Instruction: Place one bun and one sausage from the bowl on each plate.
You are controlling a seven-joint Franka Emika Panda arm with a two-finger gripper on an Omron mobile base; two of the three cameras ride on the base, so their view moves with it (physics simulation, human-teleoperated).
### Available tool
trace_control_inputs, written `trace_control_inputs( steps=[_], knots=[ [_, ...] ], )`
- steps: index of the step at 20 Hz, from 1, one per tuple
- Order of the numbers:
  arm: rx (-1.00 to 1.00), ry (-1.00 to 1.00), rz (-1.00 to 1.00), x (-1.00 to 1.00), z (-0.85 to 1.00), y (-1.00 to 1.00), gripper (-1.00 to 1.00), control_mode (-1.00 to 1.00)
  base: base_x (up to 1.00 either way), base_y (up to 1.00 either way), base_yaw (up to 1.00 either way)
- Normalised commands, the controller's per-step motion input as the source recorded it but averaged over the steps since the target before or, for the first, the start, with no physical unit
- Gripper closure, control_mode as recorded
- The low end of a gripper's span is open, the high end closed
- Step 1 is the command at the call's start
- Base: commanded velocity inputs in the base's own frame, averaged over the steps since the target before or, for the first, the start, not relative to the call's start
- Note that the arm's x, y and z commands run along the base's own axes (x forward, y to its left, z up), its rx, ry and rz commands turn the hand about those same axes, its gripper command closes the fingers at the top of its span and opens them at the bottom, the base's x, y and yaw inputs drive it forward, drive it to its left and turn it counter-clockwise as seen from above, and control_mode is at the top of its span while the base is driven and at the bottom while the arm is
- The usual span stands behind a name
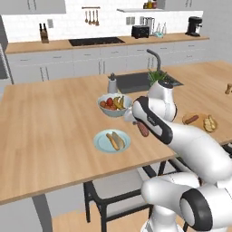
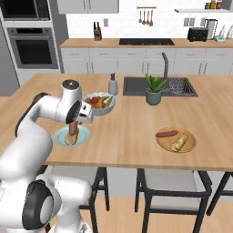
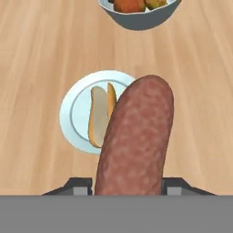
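Observation:
My gripper [image 1: 138, 125] is shut on a reddish-brown sausage [image 1: 143, 129], which hangs end-down from the jaws a little above the counter. In the hand view the sausage [image 3: 136, 141] fills the middle, and the pale light-blue plate [image 3: 73, 120] lies just beyond it with a split golden bun [image 3: 100, 116] on it. The same plate [image 2: 83, 136] sits directly under the hand [image 2: 72, 126] in the right base view. At the right, the tan plate [image 2: 193, 142] carries another sausage [image 2: 167, 134] and bun [image 2: 179, 142]. The bowl is in view.
A pale blue-grey bowl of fruit [image 1: 113, 105] stands just behind the blue plate, with a small bottle [image 1: 112, 84] behind it. A sink [image 2: 136, 85], tap and potted plant [image 2: 154, 89] sit mid-counter. Chairs [image 2: 173, 184] are tucked under the near edge.

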Motion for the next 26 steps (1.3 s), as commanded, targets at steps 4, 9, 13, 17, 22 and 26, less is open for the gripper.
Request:
trace_control_inputs(
  steps=[4,9,13,17,22,26],
  knots=[
    [-0.13,0.10,0.00,0.36,-0.21,0.50,1.00,-1.00,0.36,0.50,0.00],
    [-0.16,0.20,0.00,0.63,-0.41,1.00,1.00,-1.00,0.00,0.00,0.00],
    [-0.12,0.22,0.00,0.47,-0.42,0.98,1.00,-1.00,0.00,0.00,0.00],
    [-0.08,0.14,0.00,0.31,-0.49,0.63,1.00,-1.00,0.00,0.00,0.00],
    [-0.06,0.02,-0.02,0.25,-0.50,0.12,1.00,-1.00,0.00,0.00,0.00],
    [-0.05,0.00,-0.06,0.26,-0.46,0.00,1.00,-1.00,0.00,0.00,0.00]
  ],
)
